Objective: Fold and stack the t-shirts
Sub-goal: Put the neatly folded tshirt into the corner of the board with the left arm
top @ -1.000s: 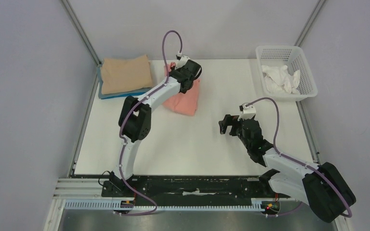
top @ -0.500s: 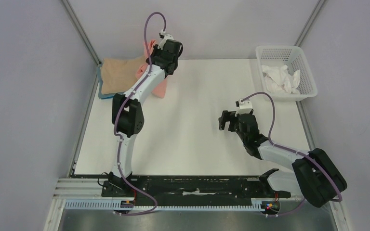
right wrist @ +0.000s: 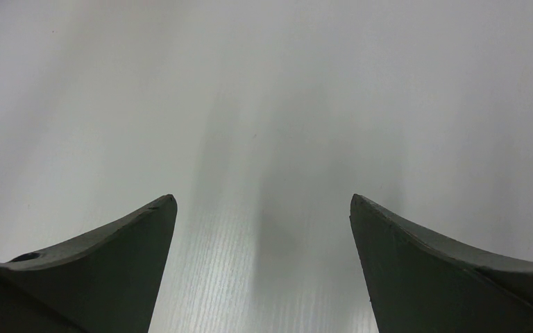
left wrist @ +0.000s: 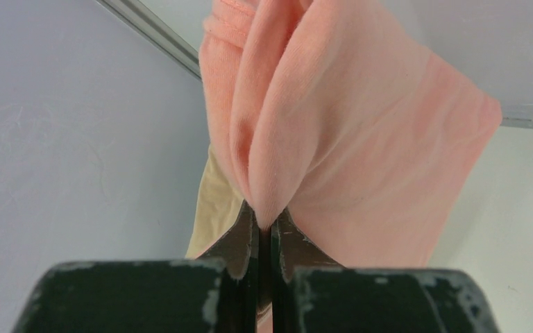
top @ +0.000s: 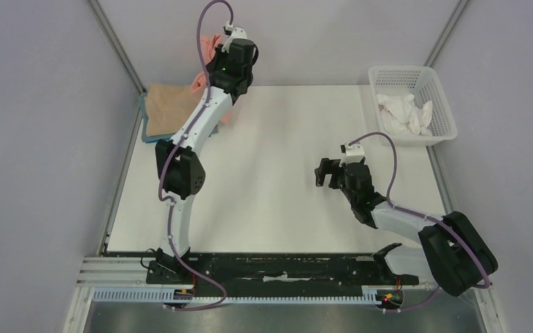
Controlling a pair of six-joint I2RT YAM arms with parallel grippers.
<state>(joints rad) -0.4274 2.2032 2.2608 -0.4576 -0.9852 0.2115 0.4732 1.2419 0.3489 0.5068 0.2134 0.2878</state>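
At the far left of the counter (top: pixel 271 208) the folded tan tee (top: pixel 173 107) lies on a blue one (top: pixel 158 137). The salmon-pink tee (left wrist: pixel 361 139) hangs just over its right edge, pinched at a fold by the left gripper (left wrist: pixel 264 220), whose jaws are clamped on the cloth. To stack it well, carry it squarely over the tan rectangle, lower until the hanging end drapes flat, then release with edges aligned. The right gripper (right wrist: pixel 264 229) waits mid-counter, jaws apart and empty, ready to smooth. The white basket (top: pixel 445 114) stays out of play.
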